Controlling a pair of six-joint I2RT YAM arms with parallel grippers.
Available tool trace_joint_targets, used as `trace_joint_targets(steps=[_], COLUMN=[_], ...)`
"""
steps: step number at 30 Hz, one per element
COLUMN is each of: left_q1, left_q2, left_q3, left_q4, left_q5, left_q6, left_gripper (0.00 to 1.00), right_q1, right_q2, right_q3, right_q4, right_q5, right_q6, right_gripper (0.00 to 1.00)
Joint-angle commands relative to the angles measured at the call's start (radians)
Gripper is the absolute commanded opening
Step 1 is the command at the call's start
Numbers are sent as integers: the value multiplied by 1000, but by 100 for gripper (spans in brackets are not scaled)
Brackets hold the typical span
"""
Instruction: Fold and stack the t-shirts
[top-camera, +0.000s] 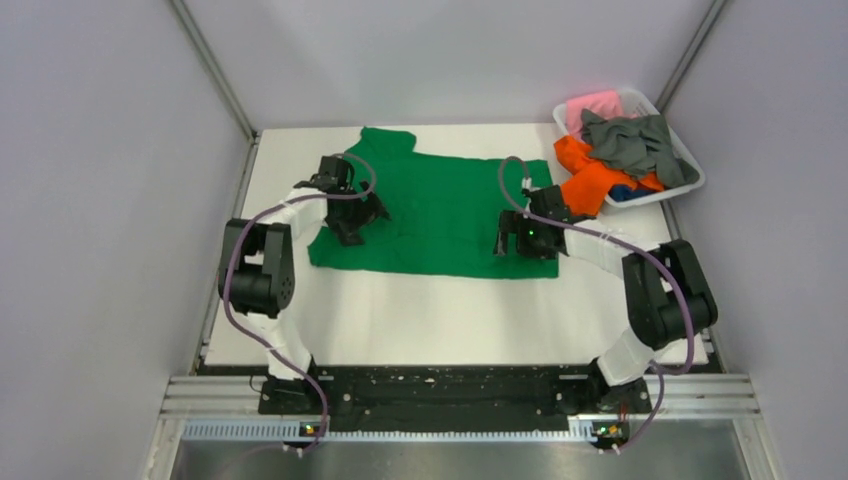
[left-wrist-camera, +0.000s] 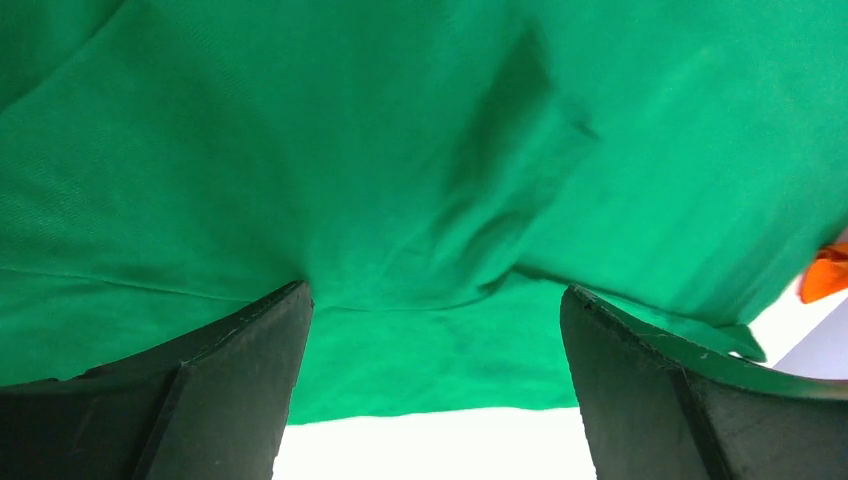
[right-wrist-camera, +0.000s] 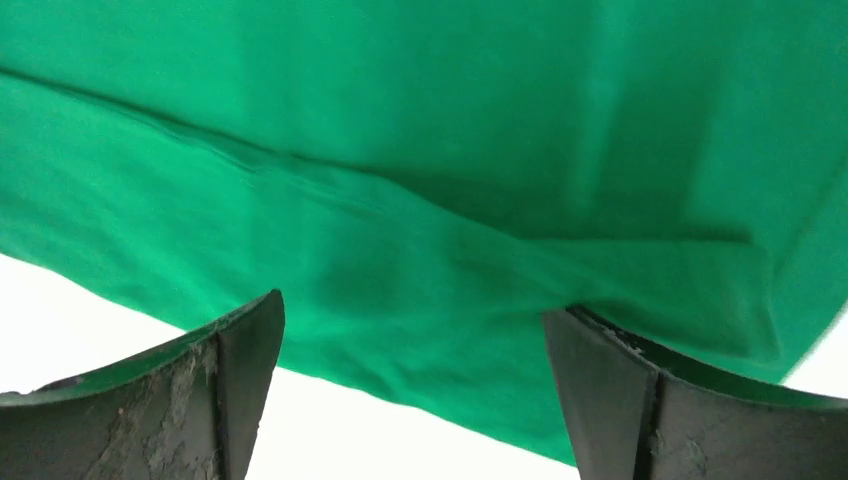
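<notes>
A bright green t-shirt (top-camera: 440, 205) lies spread on the white table, one sleeve pointing to the far left. My left gripper (top-camera: 350, 232) is open low over its left edge; the left wrist view shows the green cloth (left-wrist-camera: 420, 170) between the wide-apart fingers (left-wrist-camera: 230, 390). My right gripper (top-camera: 525, 245) is open low over its near right edge; the right wrist view shows the cloth's hem (right-wrist-camera: 420, 290) between the fingers (right-wrist-camera: 610, 390). Orange (top-camera: 590, 175), dark grey (top-camera: 635, 145), pink (top-camera: 592, 105) and blue (top-camera: 622, 192) t-shirts lie heaped in the basket.
A white plastic basket (top-camera: 690, 160) stands at the table's far right corner, with the orange shirt hanging over its near rim. Grey walls close in the table on the left, right and back. Bare white table (top-camera: 450, 320) lies between the shirt and the arm bases.
</notes>
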Motion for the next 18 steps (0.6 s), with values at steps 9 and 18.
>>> trace_joint_targets(steps=[9, 18], left_q1=[36, 32], left_q2=[-174, -630], left_q3=[-393, -765], left_q4=[32, -93], left_q5=[-86, -144], left_q6=[4, -166], left_gripper=[99, 99], right_q1=[86, 169], right_q2=[-127, -341], right_q3=[-164, -306], right_q4=[-94, -211], right_q5=[109, 47], right_q6=[43, 153], right_gripper=[99, 99])
